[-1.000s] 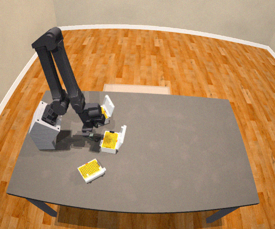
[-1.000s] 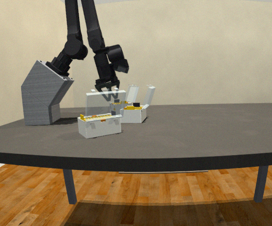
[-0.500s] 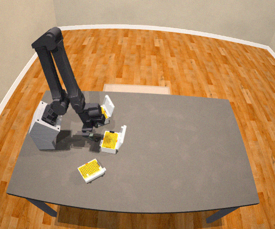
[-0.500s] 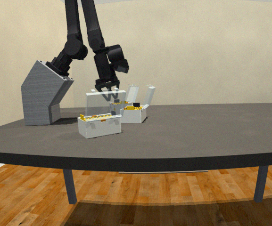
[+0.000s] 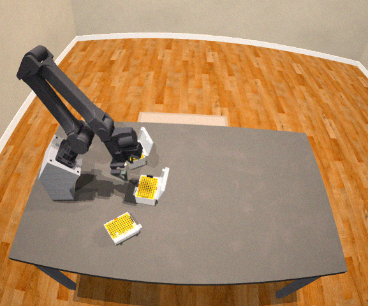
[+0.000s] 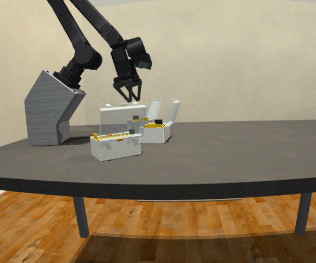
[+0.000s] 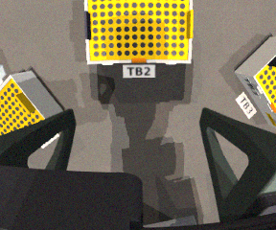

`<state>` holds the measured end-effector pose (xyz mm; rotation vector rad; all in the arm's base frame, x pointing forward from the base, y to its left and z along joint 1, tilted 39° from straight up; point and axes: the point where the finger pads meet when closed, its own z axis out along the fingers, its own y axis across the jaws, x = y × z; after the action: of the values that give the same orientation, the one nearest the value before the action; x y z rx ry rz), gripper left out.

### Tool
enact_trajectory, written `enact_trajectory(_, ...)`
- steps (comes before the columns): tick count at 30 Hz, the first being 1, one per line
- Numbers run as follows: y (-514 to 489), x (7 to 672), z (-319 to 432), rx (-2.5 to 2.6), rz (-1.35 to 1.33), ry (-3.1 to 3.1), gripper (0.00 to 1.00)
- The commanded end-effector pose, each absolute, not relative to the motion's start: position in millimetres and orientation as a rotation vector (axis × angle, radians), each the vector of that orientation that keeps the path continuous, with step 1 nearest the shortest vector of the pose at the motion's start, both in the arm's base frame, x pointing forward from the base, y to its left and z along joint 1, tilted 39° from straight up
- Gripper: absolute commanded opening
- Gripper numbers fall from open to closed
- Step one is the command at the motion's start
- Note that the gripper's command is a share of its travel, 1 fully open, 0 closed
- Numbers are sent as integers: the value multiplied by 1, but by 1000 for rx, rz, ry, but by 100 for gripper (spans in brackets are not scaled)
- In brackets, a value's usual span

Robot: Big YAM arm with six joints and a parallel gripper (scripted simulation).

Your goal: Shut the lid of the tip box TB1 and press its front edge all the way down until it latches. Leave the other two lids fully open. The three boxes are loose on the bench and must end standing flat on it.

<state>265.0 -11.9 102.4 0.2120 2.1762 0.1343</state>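
Note:
Three white tip boxes with yellow racks stand on the bench, all lids raised. In the wrist view TB2 [image 7: 139,29] lies straight ahead and TB3 [image 7: 272,86] at the right. A third box [image 7: 11,107] is at the left, its label hidden. In the top view, TB2 [image 5: 147,187] is the middle box, TB3 [image 5: 122,227] the near one, and the third box sits at the back, partly behind the wrist. My gripper [image 5: 119,173] [image 6: 131,97] [image 7: 137,115] is open and empty. It hangs above the bench between the boxes, touching none of them.
The arm's grey base block [image 5: 60,171] stands at the bench's left side. The boxes cluster close to it. The right half of the bench [image 5: 243,197] holds nothing.

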Motion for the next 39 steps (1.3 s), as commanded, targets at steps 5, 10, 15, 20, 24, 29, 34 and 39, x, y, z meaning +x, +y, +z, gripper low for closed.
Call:
enact_trajectory(5, -17, 243, 150, 196, 114, 2150, 100)
enact_trajectory(10, -16, 239, 133, 201, 118, 2178, 100)
enact_trajectory(15, -2, 234, 118, 104, 109, 2207, 100)
enact_trajectory(20, 21, 227, 114, -97, 67, 2201, 100)
enact_trajectory(24, 31, 228, 136, -174, 53, 2156, 100)
enact_trajectory(29, 54, 217, 107, -315, 25, 2196, 100)
enact_trajectory(34, 82, 217, 126, -298, 48, 2151, 100)
enact_trajectory(39, 99, 215, 134, -288, 65, 2139, 100)
